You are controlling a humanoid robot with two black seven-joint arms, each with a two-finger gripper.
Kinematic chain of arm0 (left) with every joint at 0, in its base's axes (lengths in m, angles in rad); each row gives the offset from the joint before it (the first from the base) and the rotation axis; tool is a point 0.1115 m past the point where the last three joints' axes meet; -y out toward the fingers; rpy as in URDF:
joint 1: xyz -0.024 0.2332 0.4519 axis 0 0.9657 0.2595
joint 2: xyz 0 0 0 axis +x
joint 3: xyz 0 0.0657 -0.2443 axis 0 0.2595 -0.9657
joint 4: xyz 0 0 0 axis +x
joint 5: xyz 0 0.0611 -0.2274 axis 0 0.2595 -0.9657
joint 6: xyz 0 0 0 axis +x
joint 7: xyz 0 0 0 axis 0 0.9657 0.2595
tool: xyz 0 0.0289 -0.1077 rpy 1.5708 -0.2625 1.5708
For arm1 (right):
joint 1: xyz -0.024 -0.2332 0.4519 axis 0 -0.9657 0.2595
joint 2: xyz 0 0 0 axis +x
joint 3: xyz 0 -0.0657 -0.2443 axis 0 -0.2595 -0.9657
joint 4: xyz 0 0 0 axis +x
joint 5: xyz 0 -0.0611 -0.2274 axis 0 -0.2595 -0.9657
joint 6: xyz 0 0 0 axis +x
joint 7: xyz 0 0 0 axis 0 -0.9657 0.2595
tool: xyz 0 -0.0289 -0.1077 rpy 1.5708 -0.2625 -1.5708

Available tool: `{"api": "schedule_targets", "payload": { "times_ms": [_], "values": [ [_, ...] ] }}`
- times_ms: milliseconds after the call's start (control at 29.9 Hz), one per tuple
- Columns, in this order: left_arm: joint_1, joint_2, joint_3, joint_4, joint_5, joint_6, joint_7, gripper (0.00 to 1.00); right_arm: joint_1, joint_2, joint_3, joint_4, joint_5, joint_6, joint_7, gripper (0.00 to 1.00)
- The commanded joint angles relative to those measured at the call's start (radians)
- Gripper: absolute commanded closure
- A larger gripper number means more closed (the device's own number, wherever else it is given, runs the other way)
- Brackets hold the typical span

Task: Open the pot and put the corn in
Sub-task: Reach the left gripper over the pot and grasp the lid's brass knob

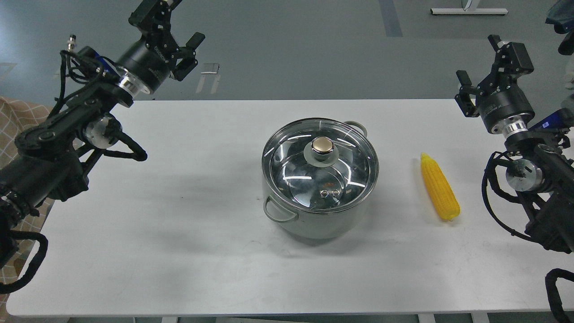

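Note:
The pale grey-green pot (pixel 314 224) stands at the middle of the white table (pixel 179 224), closed by a flat glass lid (pixel 296 166) with a gold knob (pixel 322 144). The yellow corn cob (pixel 439 187) lies on the table right of the pot, pointed end away from me. My left gripper (pixel 172 20) is open and empty, raised high at the far left, well away from the pot. My right gripper (pixel 486 60) is open and empty, raised at the far right, beyond and to the right of the corn.
A checked cloth (pixel 22 121) shows at the left edge behind my left arm. The grey floor lies beyond the table's far edge (pixel 287 100). A white stand base (pixel 468 10) sits on the floor at the top right.

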Motion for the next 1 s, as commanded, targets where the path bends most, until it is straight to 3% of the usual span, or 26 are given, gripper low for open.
{"api": "schedule_targets", "payload": {
  "times_ms": [0,67,167,267,368,568,802,970],
  "values": [
    [-0.039,0.051,-0.001,-0.163,0.224,0.068,0.000,0.02,-0.006,-0.019,0.000,0.000,-0.005,-0.005,0.000,0.00],
    [-0.046,0.065,-0.001,-0.282,0.441,0.151,0.000,0.02,-0.009,-0.021,0.000,0.000,-0.006,-0.006,0.000,0.00],
    [-0.049,0.064,0.000,-0.385,0.696,0.202,0.000,0.02,-0.009,-0.021,0.000,0.002,-0.006,-0.007,0.000,0.00],
    [-0.040,0.052,0.011,-0.495,1.004,0.223,0.000,0.02,-0.008,-0.021,0.000,0.002,-0.006,-0.007,0.000,0.00],
    [-0.037,0.036,0.017,-0.528,1.163,0.233,0.000,0.02,-0.008,-0.021,0.000,0.003,-0.006,-0.007,0.000,0.00],
    [-0.040,-0.060,0.138,-0.462,1.530,0.297,0.000,0.02,-0.009,-0.019,0.000,0.006,-0.006,-0.007,0.000,0.00],
    [-0.039,-0.135,0.273,-0.347,1.557,0.332,0.000,0.02,-0.008,-0.019,-0.026,0.008,-0.006,-0.007,0.000,0.00],
    [-0.036,-0.180,0.289,-0.278,1.557,0.360,0.000,0.03,-0.008,-0.021,-0.032,0.008,-0.006,-0.007,0.000,0.00]
  ]
}}
